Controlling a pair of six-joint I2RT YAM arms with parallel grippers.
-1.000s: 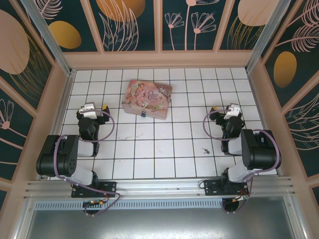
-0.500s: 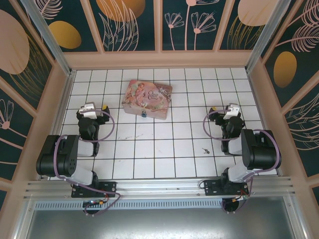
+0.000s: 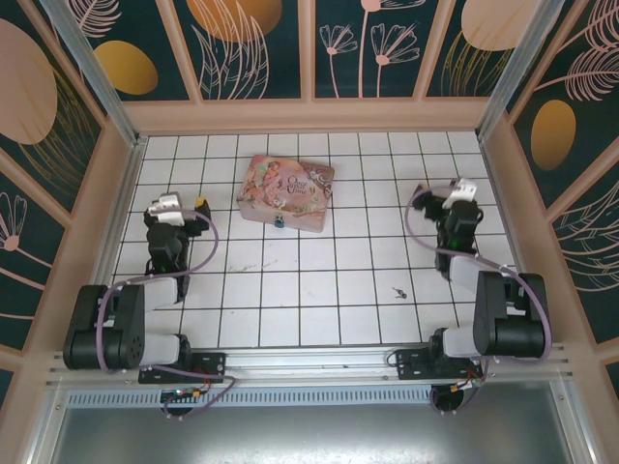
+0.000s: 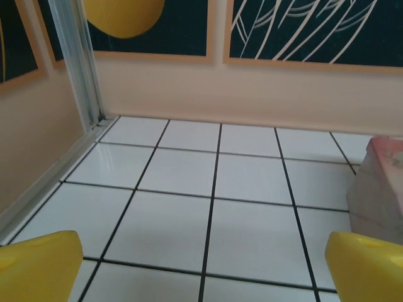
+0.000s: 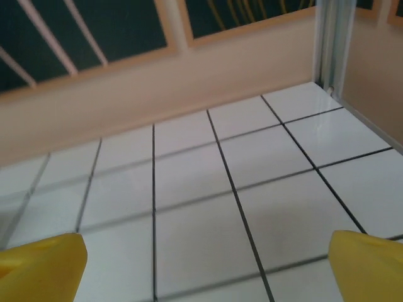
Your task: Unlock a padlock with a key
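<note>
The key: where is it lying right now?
In the top view the key lies on the white tiles, right of centre, just left of the right arm and apart from the pink tin.

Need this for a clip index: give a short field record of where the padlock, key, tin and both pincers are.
padlock: tiny blue padlock with silver shackle, at the near side of the pink floral tin box
key: tiny dark-grey metal key, flat on the white tiled table, apart from the padlock, nearer the right arm
left pincer: open, empty, over tiles left of the tin
right pincer: open, empty, over tiles beyond the key
task state: key not picked up
</note>
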